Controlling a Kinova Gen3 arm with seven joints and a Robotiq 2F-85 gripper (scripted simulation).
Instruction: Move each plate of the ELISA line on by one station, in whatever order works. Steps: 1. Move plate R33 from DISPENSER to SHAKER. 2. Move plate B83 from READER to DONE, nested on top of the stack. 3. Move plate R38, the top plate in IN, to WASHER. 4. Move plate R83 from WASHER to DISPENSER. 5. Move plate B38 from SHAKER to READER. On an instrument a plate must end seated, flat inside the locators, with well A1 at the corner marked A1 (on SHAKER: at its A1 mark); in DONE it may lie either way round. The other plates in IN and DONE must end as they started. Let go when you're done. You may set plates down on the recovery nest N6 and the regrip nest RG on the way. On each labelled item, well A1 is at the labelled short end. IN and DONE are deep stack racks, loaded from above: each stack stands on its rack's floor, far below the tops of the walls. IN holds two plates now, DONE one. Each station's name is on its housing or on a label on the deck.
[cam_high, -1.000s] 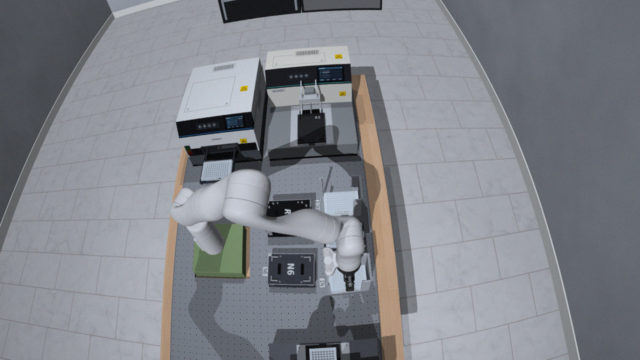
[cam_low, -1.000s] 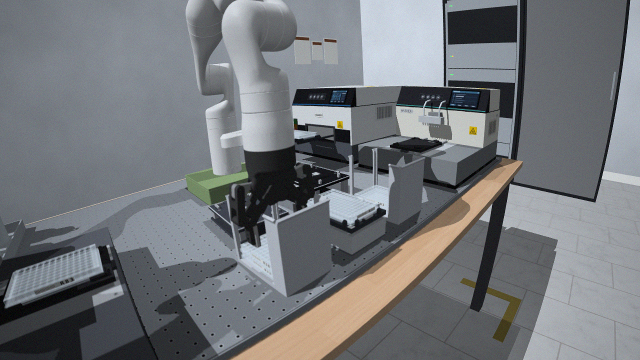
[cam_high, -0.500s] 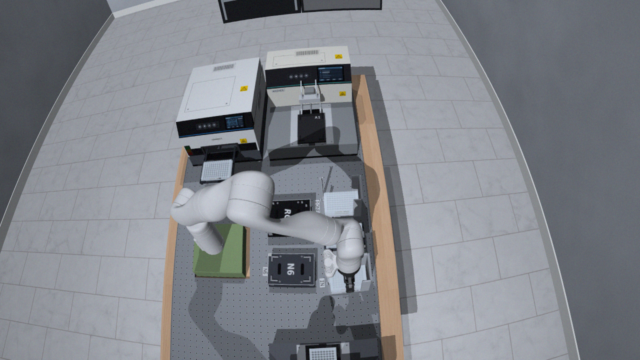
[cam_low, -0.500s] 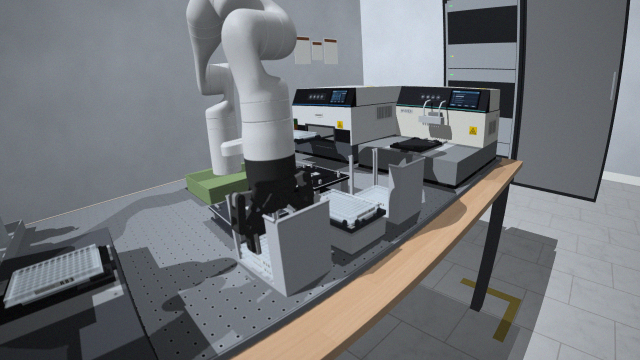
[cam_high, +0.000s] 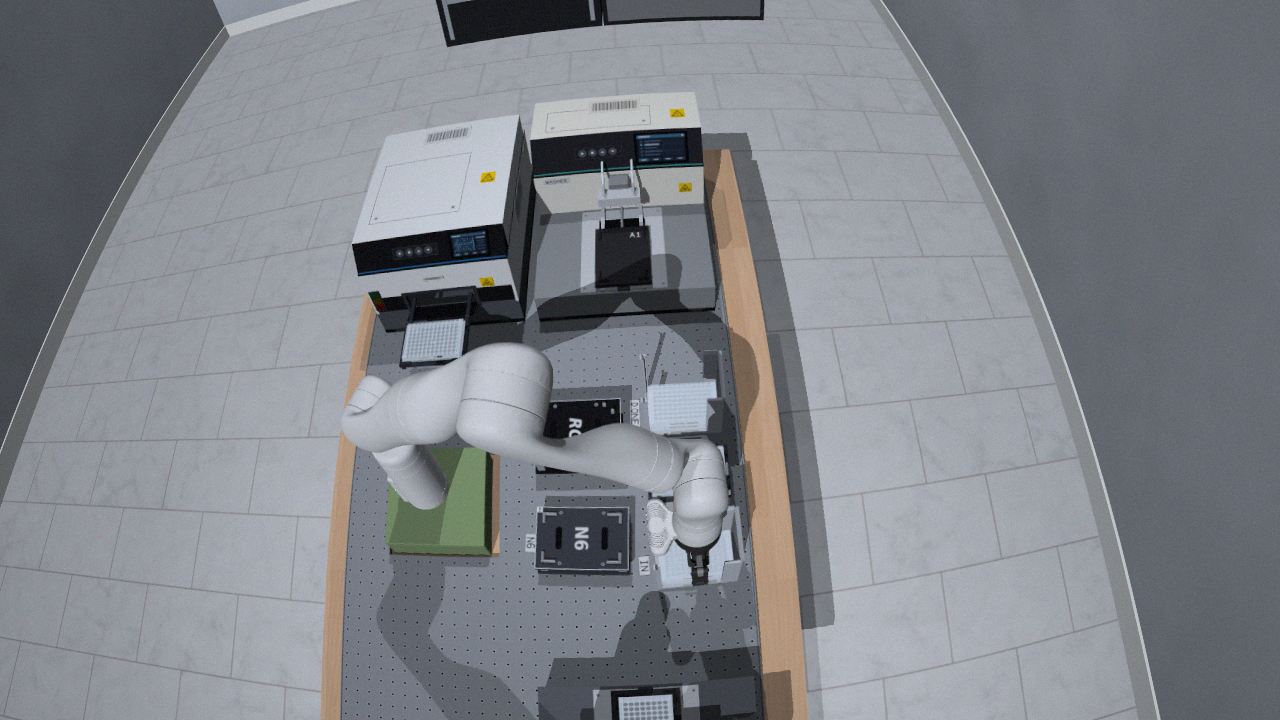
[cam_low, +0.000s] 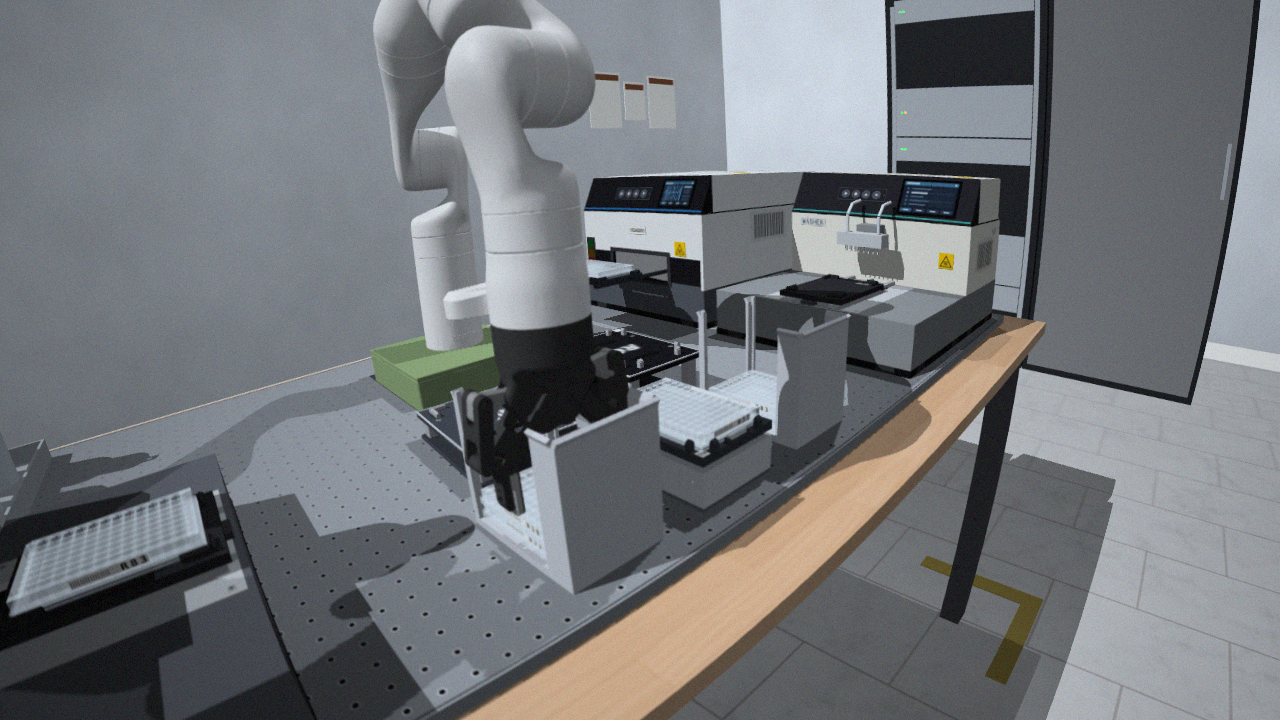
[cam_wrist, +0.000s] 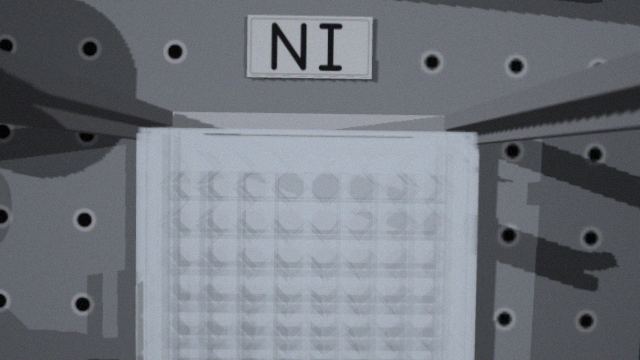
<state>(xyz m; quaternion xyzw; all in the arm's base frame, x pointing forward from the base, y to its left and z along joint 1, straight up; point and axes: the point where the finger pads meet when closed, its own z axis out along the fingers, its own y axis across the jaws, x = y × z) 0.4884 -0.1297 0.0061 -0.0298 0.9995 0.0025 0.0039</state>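
Note:
My gripper (cam_high: 698, 569) (cam_low: 501, 474) is open and reaches down from above into the IN rack (cam_high: 735, 546) (cam_low: 595, 483). Its fingers straddle the middle of the top clear well plate (cam_wrist: 305, 240) (cam_low: 520, 526) and hold nothing. The plate fills the wrist view below the IN label (cam_wrist: 309, 46); the fingers do not show there. The washer nest (cam_high: 623, 255) (cam_low: 827, 288) is black and bare. Plate R83 (cam_low: 102, 546) (cam_high: 640, 707) lies on the dispenser at the front. One plate (cam_high: 434, 340) sits at the reader, one (cam_low: 702, 416) on the shaker.
The DONE rack (cam_low: 810, 376) holds a plate (cam_high: 682, 404) just behind the shaker. Nest N6 (cam_high: 581, 537) and nest RG (cam_high: 581, 415) lie left of the racks. A green bin (cam_high: 443, 519) (cam_low: 429, 367) stands by the arm's base. The table's wooden edge runs close on the right.

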